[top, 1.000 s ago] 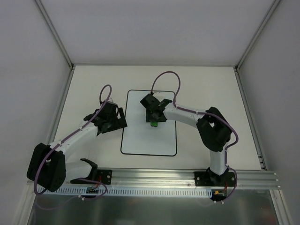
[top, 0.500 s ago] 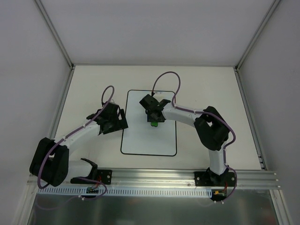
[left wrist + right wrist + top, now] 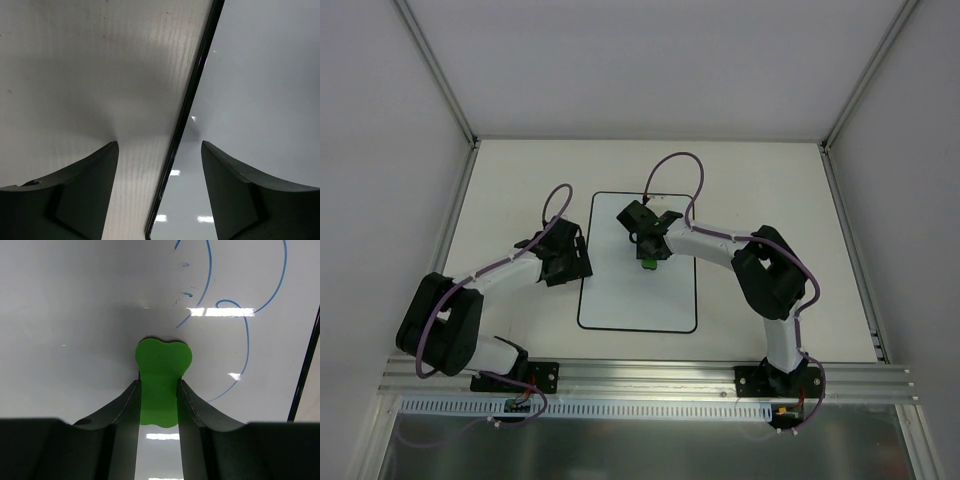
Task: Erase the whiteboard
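Right wrist view: green eraser point(image 3: 162, 360) pinched on the whiteboard point(image 3: 75, 300)

The right claw point(image 3: 158, 384) pinches the green eraser between its two fingers, and the far end of the eraser rests on the white surface. Blue curved lines point(image 3: 246, 340) are drawn just beside the eraser, toward the black border of the board. In the top view the whiteboard lies flat on the middle of the counter point(image 3: 510, 180), between both arms. The left claw point(image 3: 160, 150) is spread and holds nothing; its fingers stand on either side of the board's left border.
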Controlling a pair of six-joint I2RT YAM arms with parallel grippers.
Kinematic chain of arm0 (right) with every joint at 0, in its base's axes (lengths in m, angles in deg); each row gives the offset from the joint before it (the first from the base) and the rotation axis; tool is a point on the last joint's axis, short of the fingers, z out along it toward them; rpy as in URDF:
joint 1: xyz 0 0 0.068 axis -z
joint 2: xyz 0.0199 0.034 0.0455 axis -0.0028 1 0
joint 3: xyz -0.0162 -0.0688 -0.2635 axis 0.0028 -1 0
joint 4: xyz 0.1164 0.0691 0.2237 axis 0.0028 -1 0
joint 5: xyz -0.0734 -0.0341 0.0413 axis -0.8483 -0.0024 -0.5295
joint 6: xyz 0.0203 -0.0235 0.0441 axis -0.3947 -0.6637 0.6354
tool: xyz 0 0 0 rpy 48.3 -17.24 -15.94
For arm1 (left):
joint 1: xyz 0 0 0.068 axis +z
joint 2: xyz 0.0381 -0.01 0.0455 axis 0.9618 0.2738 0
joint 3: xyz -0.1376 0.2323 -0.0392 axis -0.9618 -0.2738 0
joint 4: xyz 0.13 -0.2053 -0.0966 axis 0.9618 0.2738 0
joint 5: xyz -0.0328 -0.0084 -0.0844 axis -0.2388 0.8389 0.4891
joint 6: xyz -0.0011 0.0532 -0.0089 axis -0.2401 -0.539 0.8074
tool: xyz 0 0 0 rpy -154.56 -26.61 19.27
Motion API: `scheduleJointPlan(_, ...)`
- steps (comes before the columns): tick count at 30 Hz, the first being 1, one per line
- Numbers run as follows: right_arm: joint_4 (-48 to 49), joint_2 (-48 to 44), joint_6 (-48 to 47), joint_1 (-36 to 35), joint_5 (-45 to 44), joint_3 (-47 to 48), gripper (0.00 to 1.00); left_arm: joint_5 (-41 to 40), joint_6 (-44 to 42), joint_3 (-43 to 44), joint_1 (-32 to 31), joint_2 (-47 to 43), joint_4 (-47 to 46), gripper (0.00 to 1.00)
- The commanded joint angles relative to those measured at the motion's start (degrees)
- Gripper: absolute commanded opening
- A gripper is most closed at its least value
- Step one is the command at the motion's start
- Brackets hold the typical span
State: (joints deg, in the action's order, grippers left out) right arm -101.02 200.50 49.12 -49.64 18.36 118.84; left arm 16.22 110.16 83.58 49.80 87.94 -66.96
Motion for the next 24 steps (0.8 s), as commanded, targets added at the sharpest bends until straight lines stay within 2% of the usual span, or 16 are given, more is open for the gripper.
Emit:
scheduleJointPlan(1, -0.5, 0.2, 0.1, 0.4, -1.7, 1.0, 0.24, 1.5, 0.1, 1.1, 0.0, 2.3, -1.5, 0.66)
scheduleJointPlan(5, -0.6, -0.2, -1.0, 0.4, -1.8, 0.6, 0.22, 1.4, 0.2, 1.1, 0.1, 4.3, -1.5, 0.53)
scheduleJointPlan(6, -0.6, 0.0, -1.1, 0.4, -1.6, 0.5, 0.22, 1.1, 0.1, 1.1, 0.1, 4.5, -1.6, 0.45)
scheduleJointPlan(9, -0.5, 0.0, -1.2, 0.4, -1.2, 0.4, 0.22, 1.4, -0.2, 1.0, 0.0, 5.1, -1.5, 0.33)
scheduleJointPlan(12, -0.4, -0.1, -1.4, 0.4, -0.9, 0.4, 0.22, 2.6, -0.4, 0.7, -0.1, 5.8, -1.5, 0.29)
scheduleJointPlan(21, 0.6, 0.2, -4.1, 0.7, 1.6, 0.5, 0.22, 2.8, -0.6, 1.5, -3.2, 8.6, -0.9, 0.28)
scheduleJointPlan(23, 0.5, 0.6, -5.5, 0.7, 2.5, 1.0, 0.21, 2.5, -0.7, 1.8, -3.2, 9.1, -0.6, 0.21)
scheduleJointPlan(24, 0.5, 0.7, -5.8, 0.7, 2.4, 1.0, 0.18, 2.2, -0.7, 1.8, -3.2, 9.4, -0.2, 0.09)
